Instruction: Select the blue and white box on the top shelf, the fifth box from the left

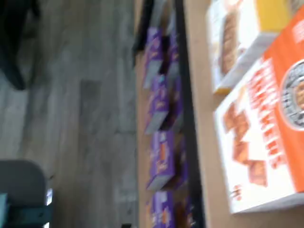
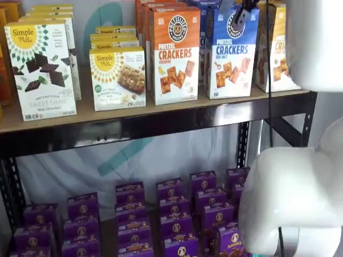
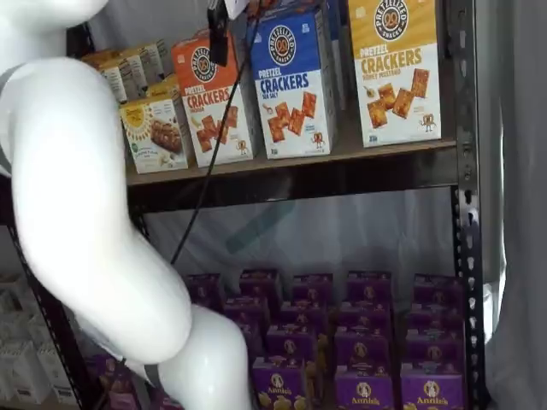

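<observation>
Hanging at the view's top edge before the blue box (image 2: 231, 51), fronting its row on the top shelf (image 2: 161, 122) for easy reach, the tool (image 3: 219, 38) stood wide, empty.

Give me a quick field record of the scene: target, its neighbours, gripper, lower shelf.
target: blue and white box, upright on the top shelf, front facing out
left neighbour: orange cracker box
right neighbour: yellow cracker box
gripper: black fingers hang at the upper edge in both shelf views, in front of the cracker boxes; open or shut cannot be told from these views
held: nothing visibly gripped
lower shelf: rows of small purple boxes
wrist view: blurred, shows orange and yellow boxes, not the target
</observation>
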`<state>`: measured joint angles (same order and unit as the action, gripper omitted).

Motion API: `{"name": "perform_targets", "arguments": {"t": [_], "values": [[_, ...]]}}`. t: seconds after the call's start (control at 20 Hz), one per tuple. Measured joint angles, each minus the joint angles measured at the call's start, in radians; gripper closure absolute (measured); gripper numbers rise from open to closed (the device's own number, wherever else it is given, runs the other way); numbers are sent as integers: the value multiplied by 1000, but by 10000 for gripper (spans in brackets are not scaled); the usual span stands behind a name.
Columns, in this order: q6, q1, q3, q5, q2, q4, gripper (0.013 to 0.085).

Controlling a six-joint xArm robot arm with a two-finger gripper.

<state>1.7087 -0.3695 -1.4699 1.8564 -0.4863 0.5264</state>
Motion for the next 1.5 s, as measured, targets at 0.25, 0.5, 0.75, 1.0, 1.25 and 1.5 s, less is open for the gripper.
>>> {"name": "perform_targets", "arguments": {"t": [0.25,0.5,0.75,1.0,1.25,1.5], "values": [[15,-46,70,-230,-60,96,130],[39,-21,68,-345,-44,40,130],[54,1,53,-387,-7,-5,130],[69,13,20,-387,50,-45,130],[79,18,3,-400,91,-58,130],[84,27,-28,-395,132,-86,130]]}}
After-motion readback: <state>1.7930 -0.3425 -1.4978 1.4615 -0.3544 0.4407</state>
